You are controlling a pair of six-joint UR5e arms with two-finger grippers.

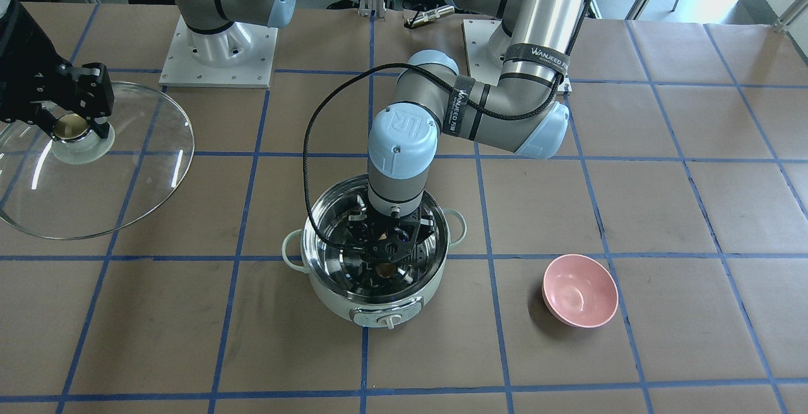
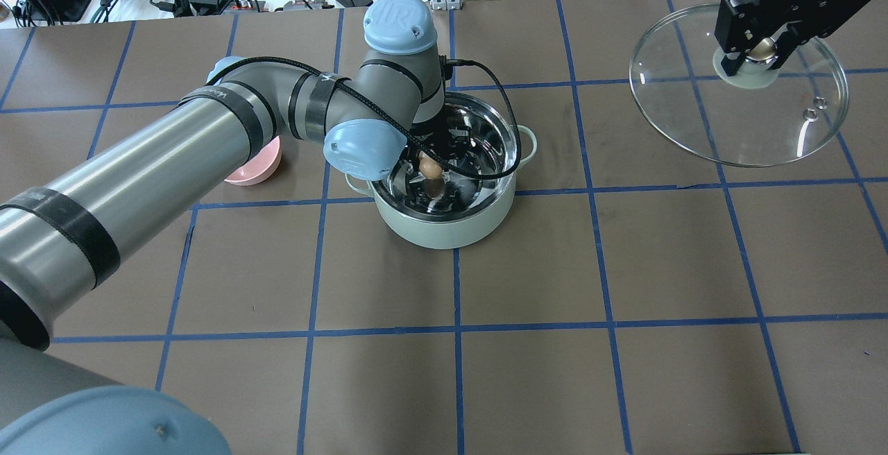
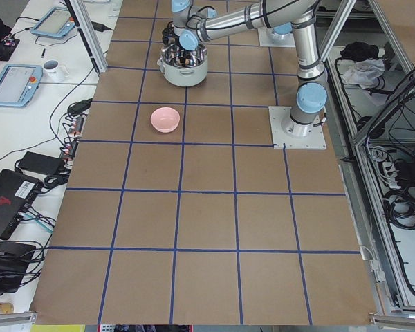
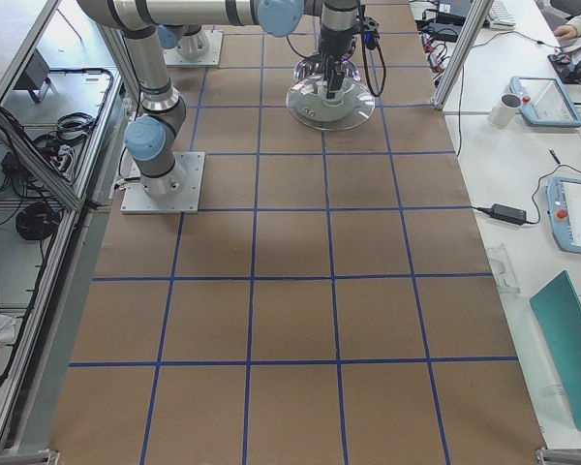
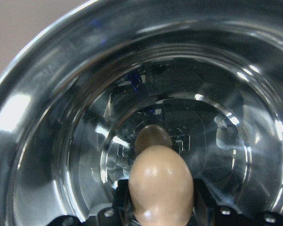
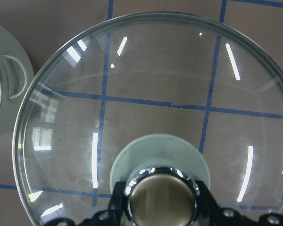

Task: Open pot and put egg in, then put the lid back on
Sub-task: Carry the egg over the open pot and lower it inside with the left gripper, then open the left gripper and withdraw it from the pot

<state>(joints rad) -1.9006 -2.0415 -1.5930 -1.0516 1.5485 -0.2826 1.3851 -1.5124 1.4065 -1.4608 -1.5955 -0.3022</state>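
Observation:
The mint-green pot (image 1: 341, 303) stands open at mid-table, its steel inside showing in the left wrist view (image 5: 47, 141). My left gripper (image 2: 430, 164) reaches down inside the pot (image 2: 444, 229) and is shut on the light-brown egg (image 2: 431, 168), which fills the lower middle of the left wrist view (image 5: 162, 188) above the pot's floor. My right gripper (image 2: 760, 53) is shut on the beige knob (image 6: 161, 200) of the glass lid (image 2: 735, 122) and holds it to the robot's right of the pot, slightly tilted. The lid also shows in the front-facing view (image 1: 95, 161).
A pink bowl (image 1: 579, 291) sits on the table on the robot's left of the pot; it is partly hidden by my left arm in the overhead view (image 2: 257, 167). The arm bases stand at the table's back edge. Brown paper with blue tape lines covers the table.

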